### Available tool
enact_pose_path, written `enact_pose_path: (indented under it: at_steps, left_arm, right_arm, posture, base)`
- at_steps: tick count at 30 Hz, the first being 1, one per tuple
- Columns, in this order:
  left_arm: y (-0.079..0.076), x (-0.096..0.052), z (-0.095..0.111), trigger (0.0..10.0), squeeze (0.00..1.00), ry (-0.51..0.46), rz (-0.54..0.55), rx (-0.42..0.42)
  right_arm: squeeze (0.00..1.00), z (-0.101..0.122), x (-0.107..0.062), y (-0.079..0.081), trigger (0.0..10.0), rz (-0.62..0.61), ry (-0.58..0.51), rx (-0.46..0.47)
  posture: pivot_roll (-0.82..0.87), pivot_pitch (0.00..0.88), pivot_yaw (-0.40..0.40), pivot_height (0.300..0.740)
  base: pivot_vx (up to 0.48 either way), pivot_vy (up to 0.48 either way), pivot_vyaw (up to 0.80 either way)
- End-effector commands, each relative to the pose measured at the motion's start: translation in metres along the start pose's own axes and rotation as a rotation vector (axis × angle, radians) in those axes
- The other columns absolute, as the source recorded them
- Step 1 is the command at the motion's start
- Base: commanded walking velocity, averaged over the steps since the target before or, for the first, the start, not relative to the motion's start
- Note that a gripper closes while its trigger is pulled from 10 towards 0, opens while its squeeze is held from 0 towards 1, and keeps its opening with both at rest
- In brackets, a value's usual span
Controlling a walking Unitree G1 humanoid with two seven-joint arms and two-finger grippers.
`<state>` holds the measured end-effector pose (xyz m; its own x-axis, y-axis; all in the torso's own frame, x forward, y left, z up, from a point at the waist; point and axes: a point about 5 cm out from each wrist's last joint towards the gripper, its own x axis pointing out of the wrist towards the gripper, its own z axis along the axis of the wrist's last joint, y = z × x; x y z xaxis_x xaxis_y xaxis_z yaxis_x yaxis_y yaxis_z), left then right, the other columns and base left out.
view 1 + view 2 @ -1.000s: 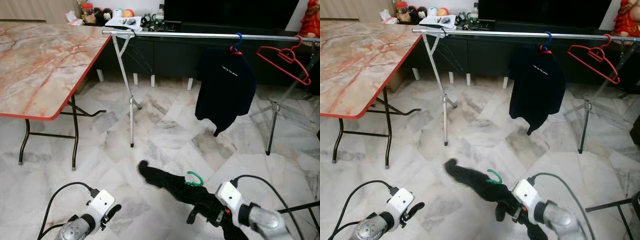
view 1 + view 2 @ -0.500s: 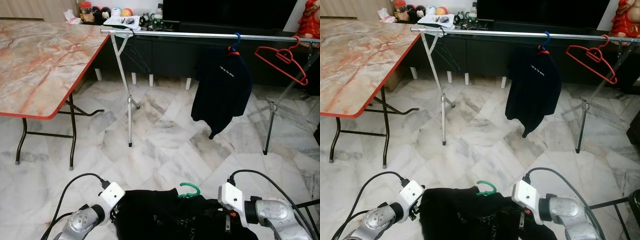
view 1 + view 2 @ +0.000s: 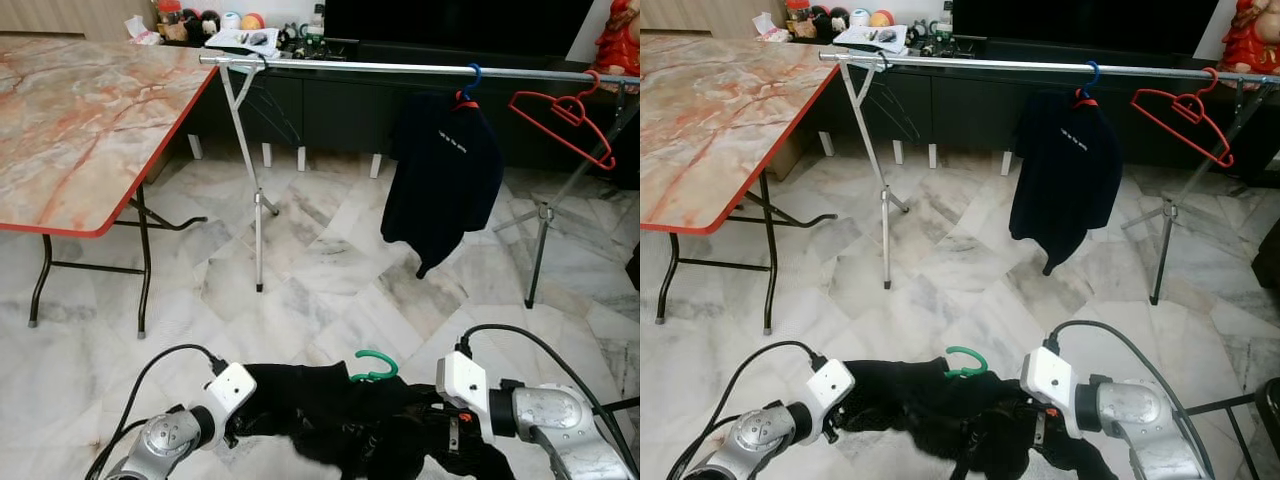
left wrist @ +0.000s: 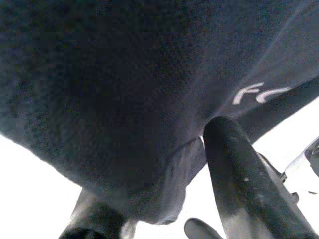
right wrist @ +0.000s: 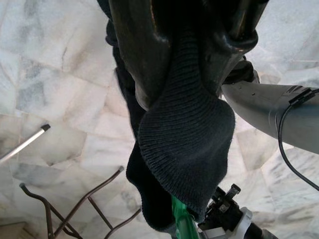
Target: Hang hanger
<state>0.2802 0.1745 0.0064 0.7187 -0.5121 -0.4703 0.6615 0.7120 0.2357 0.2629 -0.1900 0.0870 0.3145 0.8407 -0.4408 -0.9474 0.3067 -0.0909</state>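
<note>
A black garment (image 3: 330,420) on a green hanger, whose hook (image 3: 372,367) sticks up, is stretched low in front of me between both grippers. My left gripper (image 3: 238,428) is open around the garment's left edge; in the left wrist view dark cloth (image 4: 124,99) hangs between its fingers (image 4: 239,184). My right gripper (image 3: 440,440) is shut on the right side, and ribbed black fabric (image 5: 184,129) is pinched between its fingers (image 5: 132,55). The silver clothes rail (image 3: 400,70) runs across the far side, well above and beyond the hanger.
On the rail hang a dark shirt on a blue hanger (image 3: 445,170) and a bare red hanger (image 3: 565,112). The rail's stands (image 3: 258,200) rest on marble floor. A marble-topped folding table with a red edge (image 3: 90,110) is at the left, and a dark cabinet stands behind.
A second ago only the right gripper held the dangling garment. The left gripper moved in around its left edge, and the garment now spans both grippers.
</note>
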Motion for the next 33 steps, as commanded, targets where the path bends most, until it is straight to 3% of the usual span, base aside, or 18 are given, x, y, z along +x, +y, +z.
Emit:
enact_pose_path:
  at_steps: [1, 22, 33]
  left_arm:
    - [-0.002, 0.000, -0.005, 0.0, 0.00, 0.031, -0.009, -0.020]
    - [-0.009, 0.002, -0.007, 0.0, 0.00, 0.039, -0.026, -0.020]
    - [-0.008, 0.003, -0.006, 0.0, 0.00, 0.029, 0.029, -0.022]
  right_arm:
    - [0.00, 0.006, -0.004, -0.002, 10.0, -0.023, -0.022, -0.019]
    - [0.00, 0.004, 0.000, -0.001, 10.0, -0.055, -0.024, -0.007]
    - [0.00, 0.000, 0.007, 0.002, 10.0, -0.078, -0.024, -0.001]
  posture:
    - [-0.03, 0.147, -0.021, 0.740]
    - [-0.03, 0.122, -0.022, 0.740]
    - [-0.03, 0.105, -0.024, 0.740]
  base:
    - [0.000, 0.000, 0.00]
    - [0.000, 0.000, 0.00]
    - [0.000, 0.000, 0.00]
